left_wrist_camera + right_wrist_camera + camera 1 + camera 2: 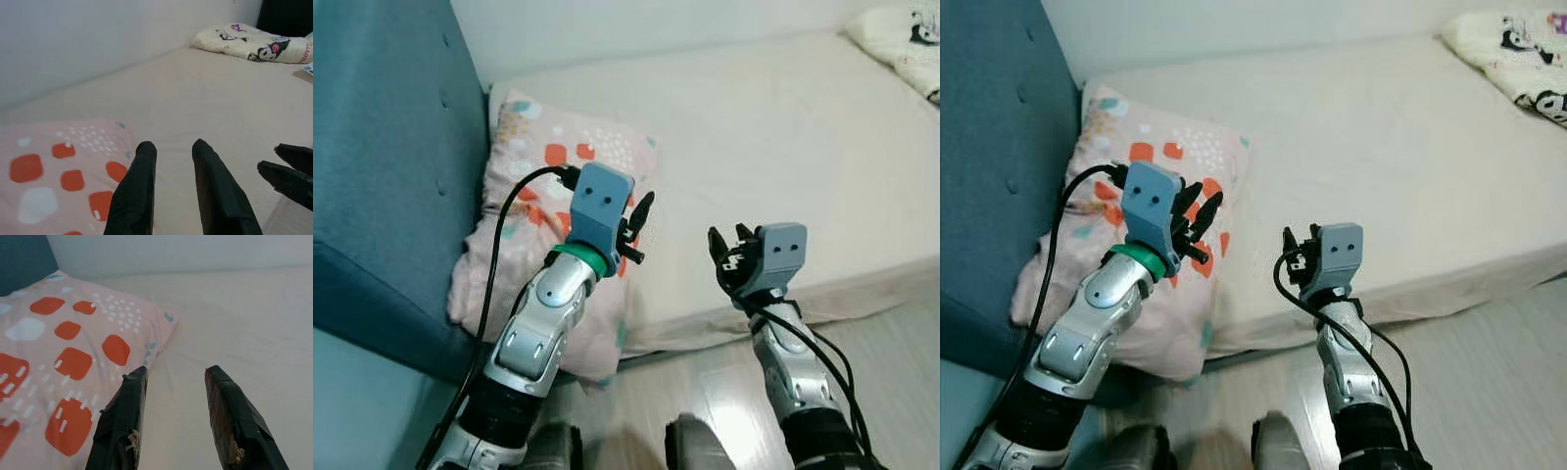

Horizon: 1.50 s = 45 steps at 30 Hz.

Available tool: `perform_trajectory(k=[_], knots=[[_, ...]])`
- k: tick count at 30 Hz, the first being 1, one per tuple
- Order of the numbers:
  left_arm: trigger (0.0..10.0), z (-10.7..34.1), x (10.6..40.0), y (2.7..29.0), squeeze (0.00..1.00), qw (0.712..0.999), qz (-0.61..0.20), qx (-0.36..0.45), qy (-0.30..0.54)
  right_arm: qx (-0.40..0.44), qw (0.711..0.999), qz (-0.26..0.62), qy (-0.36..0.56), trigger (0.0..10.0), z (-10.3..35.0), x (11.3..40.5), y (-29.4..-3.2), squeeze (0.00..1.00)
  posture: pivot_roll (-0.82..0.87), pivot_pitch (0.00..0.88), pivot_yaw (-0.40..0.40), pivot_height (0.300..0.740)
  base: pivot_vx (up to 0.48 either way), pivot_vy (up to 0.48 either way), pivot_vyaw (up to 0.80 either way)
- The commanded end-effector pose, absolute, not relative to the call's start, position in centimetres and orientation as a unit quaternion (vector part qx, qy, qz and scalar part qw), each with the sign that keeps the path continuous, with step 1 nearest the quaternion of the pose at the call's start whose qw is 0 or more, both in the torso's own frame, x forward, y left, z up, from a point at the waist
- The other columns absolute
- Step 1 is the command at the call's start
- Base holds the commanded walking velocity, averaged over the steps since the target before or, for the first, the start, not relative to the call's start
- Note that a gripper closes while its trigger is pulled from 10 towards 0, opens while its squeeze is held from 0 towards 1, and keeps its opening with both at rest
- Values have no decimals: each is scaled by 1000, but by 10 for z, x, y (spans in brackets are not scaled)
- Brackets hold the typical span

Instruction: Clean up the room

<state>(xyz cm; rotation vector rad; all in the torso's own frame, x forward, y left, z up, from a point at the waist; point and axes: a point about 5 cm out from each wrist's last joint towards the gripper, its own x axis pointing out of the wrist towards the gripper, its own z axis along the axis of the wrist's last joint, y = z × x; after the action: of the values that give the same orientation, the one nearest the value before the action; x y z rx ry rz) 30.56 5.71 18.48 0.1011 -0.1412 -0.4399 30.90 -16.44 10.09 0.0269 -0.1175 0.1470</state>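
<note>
One pink pillow [553, 230] with orange and white patches lies at the head end of the bed [783, 147]. Its long axis runs from the wall toward the bed's front edge. Its near end overhangs that edge above the floor [881, 362]. One long side rests against the blue upholstered panel [382, 166]; the other long side faces open mattress.

The mattress surface beside the pillow is bare cream sheet up to a second item, a cream cartoon-print cushion [1513, 54], at the far right corner, well apart from the pillow.

Two end effectors are raised over the bed. The left end effector [636, 230] hangs above the pillow's inner edge; its two black fingers [134, 196] are slightly parted and hold nothing. The right end effector [726, 257] is over the open mattress near the bed's front edge, well to the right of the pillow; its fingers [122, 426] stand moderately apart and hold nothing.

Pale wood-look floor lies along the bed's front.
</note>
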Motion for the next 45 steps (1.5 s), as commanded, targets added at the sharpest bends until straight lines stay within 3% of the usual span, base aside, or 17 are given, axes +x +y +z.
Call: perform_trajectory(k=[1,19,26,45], knots=[[10000,178,305,55,0,971,-227,52,-61,12,996,73,-48,10000,96,308,-165,0,-28,25,20,731,0,0,0],[10000,182,309,57,0,972,-222,42,-69,-20,997,65,-48,10000,96,310,-166,0,-31,21,20,740,0,0,0],[10000,181,309,56,0,973,-217,39,-74,-1,996,60,-59,10000,99,310,-168,0,-33,18,18,740,0,0,520],[10000,182,312,55,0,972,-212,45,-88,-24,997,47,-52,10000,97,312,-173,0,-35,18,19,740,451,0,156]])
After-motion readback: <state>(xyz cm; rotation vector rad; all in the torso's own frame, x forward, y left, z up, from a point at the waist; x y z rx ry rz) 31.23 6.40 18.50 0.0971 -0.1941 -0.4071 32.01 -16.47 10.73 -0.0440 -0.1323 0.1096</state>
